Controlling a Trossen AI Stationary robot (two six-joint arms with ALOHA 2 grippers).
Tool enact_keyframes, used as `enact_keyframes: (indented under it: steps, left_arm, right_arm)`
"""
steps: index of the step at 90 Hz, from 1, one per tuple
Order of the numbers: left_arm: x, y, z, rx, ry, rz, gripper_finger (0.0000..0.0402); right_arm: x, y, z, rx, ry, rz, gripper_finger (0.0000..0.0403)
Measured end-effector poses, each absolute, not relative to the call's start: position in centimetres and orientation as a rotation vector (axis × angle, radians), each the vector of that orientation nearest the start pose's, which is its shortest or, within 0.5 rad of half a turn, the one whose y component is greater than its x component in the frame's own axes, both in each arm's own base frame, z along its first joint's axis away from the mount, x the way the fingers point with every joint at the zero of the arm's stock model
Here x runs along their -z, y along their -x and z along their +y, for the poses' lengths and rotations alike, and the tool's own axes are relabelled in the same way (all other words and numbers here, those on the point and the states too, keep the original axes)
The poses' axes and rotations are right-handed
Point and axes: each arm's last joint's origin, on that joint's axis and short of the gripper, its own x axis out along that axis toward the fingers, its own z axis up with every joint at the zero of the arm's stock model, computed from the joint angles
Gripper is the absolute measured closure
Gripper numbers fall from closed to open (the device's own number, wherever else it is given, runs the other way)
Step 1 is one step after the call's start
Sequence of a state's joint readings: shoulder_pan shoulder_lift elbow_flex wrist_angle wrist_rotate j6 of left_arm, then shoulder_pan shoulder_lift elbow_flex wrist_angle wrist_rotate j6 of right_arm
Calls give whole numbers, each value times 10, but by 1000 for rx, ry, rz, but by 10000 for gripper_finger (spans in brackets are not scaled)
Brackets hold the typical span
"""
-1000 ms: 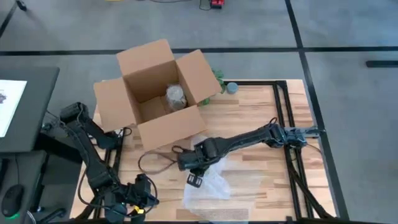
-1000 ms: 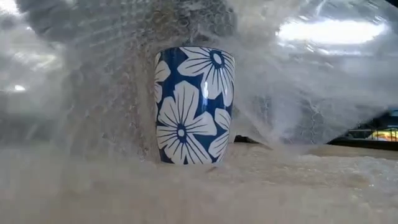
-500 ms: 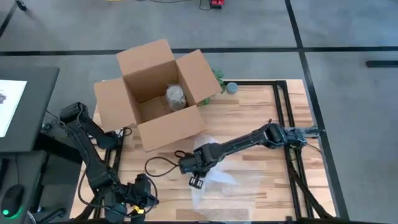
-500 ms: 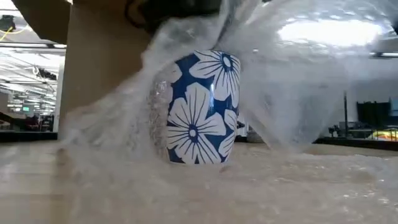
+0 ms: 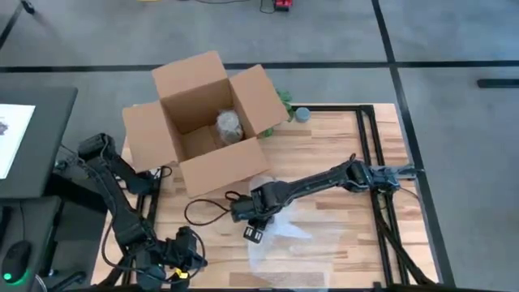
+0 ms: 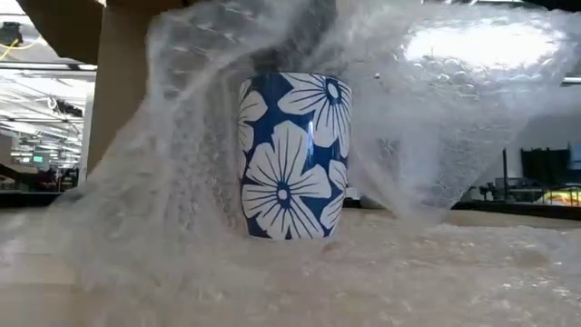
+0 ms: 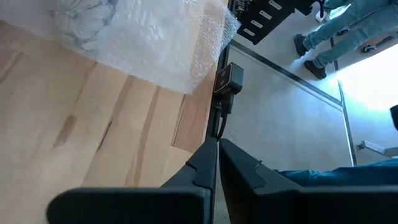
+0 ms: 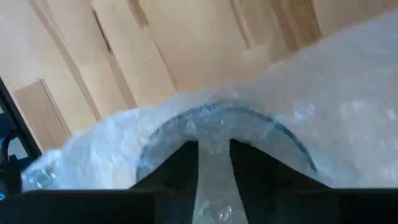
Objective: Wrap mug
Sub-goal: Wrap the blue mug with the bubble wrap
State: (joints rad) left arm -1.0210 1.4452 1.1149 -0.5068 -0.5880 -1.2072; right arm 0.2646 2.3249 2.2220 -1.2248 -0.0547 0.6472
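Fingers [image 8: 180, 168] of right gripper [image 8: 214, 163] clamping one bubble wrap sheet [image 6: 436, 136] over one mug [image 6: 290, 156], beside one cardboard box [image 5: 203, 122]; left gripper [image 7: 217, 163] fingers pressing together.

Both arms are dark, near-black, built of slim jointed links.

Right arm [image 5: 324, 180]: a long straight link runs from a bulkier joint housing at the surface's right edge to a blocky wrist section. A thin dark cable loops out from the wrist. A small dark square block with pale marks sits on the right tool [image 5: 253, 227].

Right tool, wrist view: two flat black fingers [image 8: 176, 169] with squared inner edges.

Left arm [image 5: 113, 191]: rounded joint housings and exposed dark cabling along the links. A yellow mark shows beside the left tool [image 5: 182, 255].

Left tool, wrist view: two tapered matte black fingers [image 7: 202, 165] on a broad black crossbar.
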Motion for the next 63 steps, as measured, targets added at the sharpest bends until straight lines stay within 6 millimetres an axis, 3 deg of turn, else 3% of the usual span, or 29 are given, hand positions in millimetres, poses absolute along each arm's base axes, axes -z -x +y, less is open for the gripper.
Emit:
enact_keyframes:
  steps: [16, 44, 54, 63]
  left_arm:
    - [-274, -170, -247, 3, 549, 710, 402]
    - [-274, -170, -247, 2, 549, 711, 402]
    - [-274, -170, -247, 3, 550, 711, 402]
    - [-274, -170, -247, 2, 550, 710, 402]
  right_arm:
    - [-251, -453, 122, 180, -403, 1375, 280]
    - [-280, -445, 116, 131, -478, 1381, 281]
    - [-274, -443, 128, 115, -444, 1389, 301]
    - [-251, -446, 133, 126, -451, 1423, 338]
